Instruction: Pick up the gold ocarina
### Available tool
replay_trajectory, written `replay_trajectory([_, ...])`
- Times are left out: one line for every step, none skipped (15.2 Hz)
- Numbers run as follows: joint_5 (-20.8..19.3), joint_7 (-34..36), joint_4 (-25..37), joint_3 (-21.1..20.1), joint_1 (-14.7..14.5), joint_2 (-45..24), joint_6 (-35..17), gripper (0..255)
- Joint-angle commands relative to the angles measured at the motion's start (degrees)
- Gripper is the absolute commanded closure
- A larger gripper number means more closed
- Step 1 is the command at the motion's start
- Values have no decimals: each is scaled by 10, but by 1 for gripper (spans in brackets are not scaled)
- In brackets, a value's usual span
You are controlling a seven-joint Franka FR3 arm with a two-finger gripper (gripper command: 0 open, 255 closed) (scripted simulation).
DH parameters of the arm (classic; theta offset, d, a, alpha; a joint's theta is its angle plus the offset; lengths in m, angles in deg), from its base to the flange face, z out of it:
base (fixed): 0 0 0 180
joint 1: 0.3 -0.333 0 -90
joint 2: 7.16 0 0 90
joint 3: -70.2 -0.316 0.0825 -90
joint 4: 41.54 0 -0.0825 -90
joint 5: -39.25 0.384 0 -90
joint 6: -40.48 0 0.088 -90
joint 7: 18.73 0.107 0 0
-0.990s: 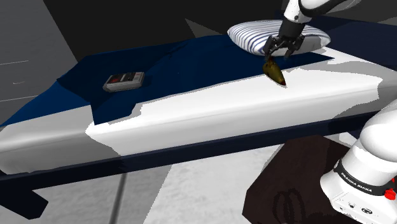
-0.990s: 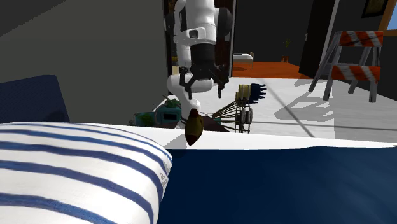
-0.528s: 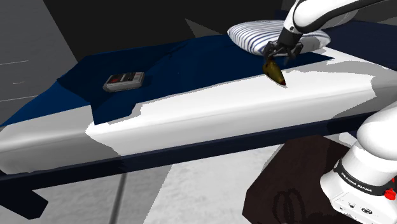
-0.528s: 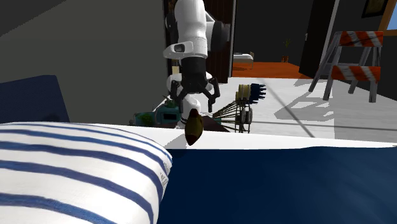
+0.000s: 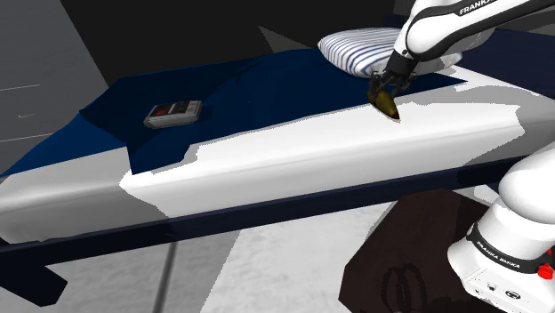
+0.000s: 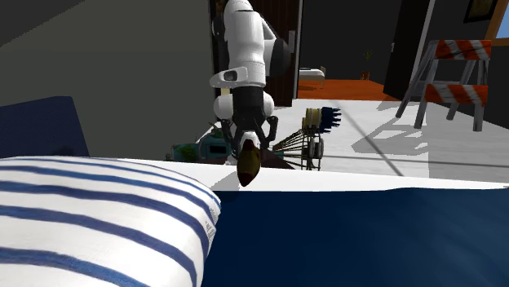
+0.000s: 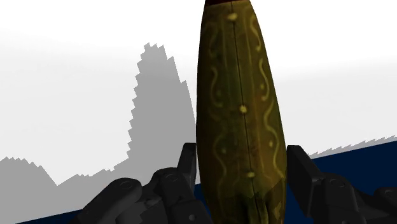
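Ocarina: dark-gold elongated ocarina (image 5: 384, 100) (image 6: 248, 163) (image 7: 238, 114) with a pale scroll-and-dot pattern and a seam line down its length.
Ocarina position: upright at the white part of the bed, just beside the edge of the navy part and near the pillow; 1 end is tucked under the gripper, the other points down.
Gripper: all-black 2-finger gripper (image 5: 384, 84) (image 6: 250, 145) (image 7: 240, 153), lowered over the ocarina's near end.
Gripper state: clamped on the ocarina; in the wrist view the 2 fingers (image 7: 188, 167) press against its opposite sides.
Arm: white arm (image 5: 445, 27) (image 6: 245, 45) with dark joints, reaching over the pillow's end.
Bed: bed with a navy-blue and white cover (image 5: 311, 147).
Pillow: white pillow with blue stripes (image 5: 356, 44) (image 6: 90, 220), at the bed's far end in the shoulder view.
Device: small flat grey-and-red device (image 5: 174, 113) on the navy part, well apart from the ocarina.
Background: orange-and-white striped barrier (image 6: 457, 69) on the floor behind the arm in the second exterior view.
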State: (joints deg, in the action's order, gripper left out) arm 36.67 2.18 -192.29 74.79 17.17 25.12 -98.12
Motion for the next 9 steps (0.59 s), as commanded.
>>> replay_trajectory([0,0,-1,0,0,-1,-1,255])
replay_trajectory([0,0,-1,0,0,-1,-1,255])
replay_trajectory([0,0,-1,0,0,-1,-1,255])
replay_trajectory([0,0,-1,0,0,-1,-1,255])
replay_trajectory([0,0,-1,0,0,-1,-1,255])
replay_trajectory([0,0,-1,0,0,-1,-1,255])
replay_trajectory([0,0,-2,0,0,-1,-2,255])
replay_trajectory([0,0,-1,0,0,-1,-1,255])
replay_trajectory([0,0,5,0,0,2,8,255])
